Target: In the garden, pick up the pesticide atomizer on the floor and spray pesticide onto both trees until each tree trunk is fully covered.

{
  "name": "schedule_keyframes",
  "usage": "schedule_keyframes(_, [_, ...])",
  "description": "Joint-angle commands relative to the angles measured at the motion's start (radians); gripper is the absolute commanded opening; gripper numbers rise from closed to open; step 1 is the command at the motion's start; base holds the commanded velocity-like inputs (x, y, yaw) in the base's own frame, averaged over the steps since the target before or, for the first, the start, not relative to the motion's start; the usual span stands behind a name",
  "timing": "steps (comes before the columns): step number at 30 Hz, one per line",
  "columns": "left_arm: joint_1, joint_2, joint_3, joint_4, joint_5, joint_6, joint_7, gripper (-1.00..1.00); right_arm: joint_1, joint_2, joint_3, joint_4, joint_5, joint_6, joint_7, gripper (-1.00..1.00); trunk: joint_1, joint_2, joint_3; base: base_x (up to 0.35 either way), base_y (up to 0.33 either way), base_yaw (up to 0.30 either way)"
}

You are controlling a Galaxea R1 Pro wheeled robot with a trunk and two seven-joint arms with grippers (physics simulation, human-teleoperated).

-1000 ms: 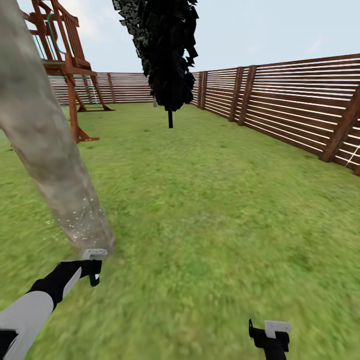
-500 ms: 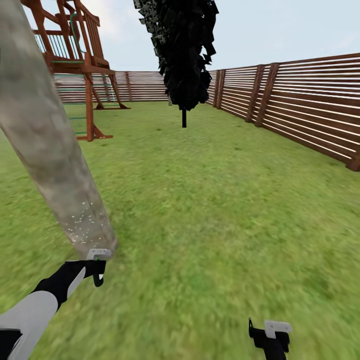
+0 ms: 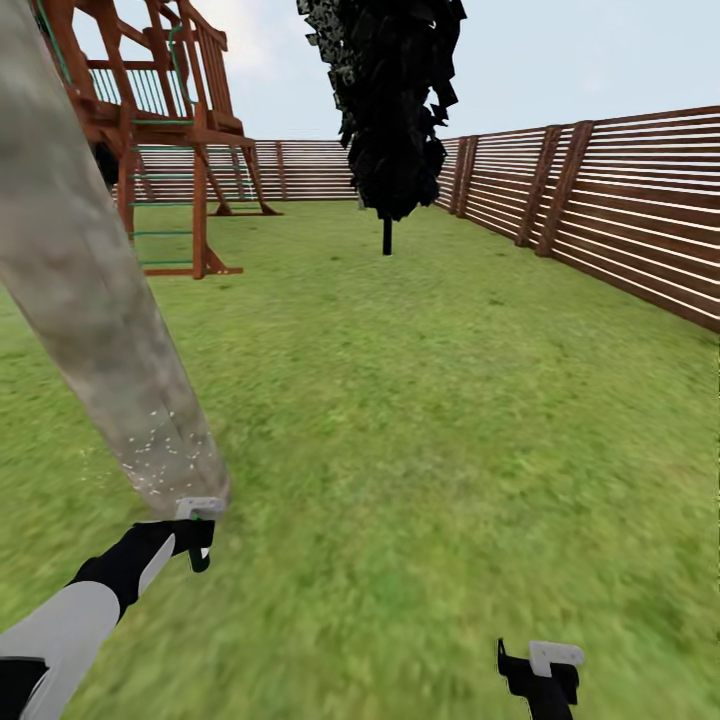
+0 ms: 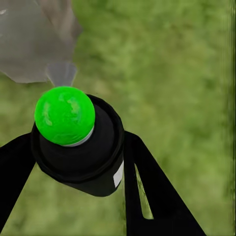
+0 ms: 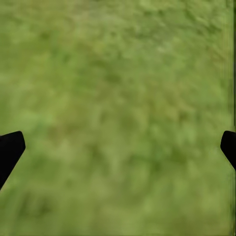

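My left gripper (image 3: 196,537) is shut on the pesticide atomizer (image 4: 78,152), a small black bottle whose round top shows bright green. It sits at the foot of a tree trunk (image 3: 95,310), a thick mottled grey-beige column leaning up to the left. A faint spray cone (image 4: 61,73) leaves the nozzle toward the trunk (image 4: 29,39). White specks (image 3: 150,455) dot the trunk's lowest part. Low over the grass, my right gripper (image 3: 540,668) is open, with only lawn between its fingers (image 5: 11,147).
Green lawn (image 3: 430,400) stretches ahead. A wooden playset (image 3: 165,120) stands at the back left and a dark conifer (image 3: 395,100) at the back middle. A brown slatted fence (image 3: 620,220) runs along the right side and the far end.
The whole picture has shifted right, so the camera has turned left. Both grippers hold the same places, the left one still at the trunk's foot.
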Motion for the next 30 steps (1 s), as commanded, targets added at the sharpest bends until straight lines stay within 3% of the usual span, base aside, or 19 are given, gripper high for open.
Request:
schedule_keyframes(1, [0.0,0.001,-0.008,-0.002,0.01,0.006,0.001,-1.0,-0.001,0.0,-0.005,0.001,0.011,-0.002,-0.005,1.0,0.0,0.0,-0.001,0.084,-0.267,0.0])
schedule_keyframes(8, [0.0,0.004,-0.006,-0.002,0.009,0.006,0.003,-1.0,-0.001,0.0,-0.005,0.001,0.01,-0.002,-0.005,1.0,0.0,0.0,-0.001,0.117,-0.268,0.027])
schedule_keyframes(30, [0.0,0.006,-0.006,-0.002,0.008,0.006,0.004,-1.0,-0.001,0.0,-0.005,0.001,0.011,-0.002,-0.005,1.0,0.0,0.0,-0.001,0.155,-0.265,0.269])
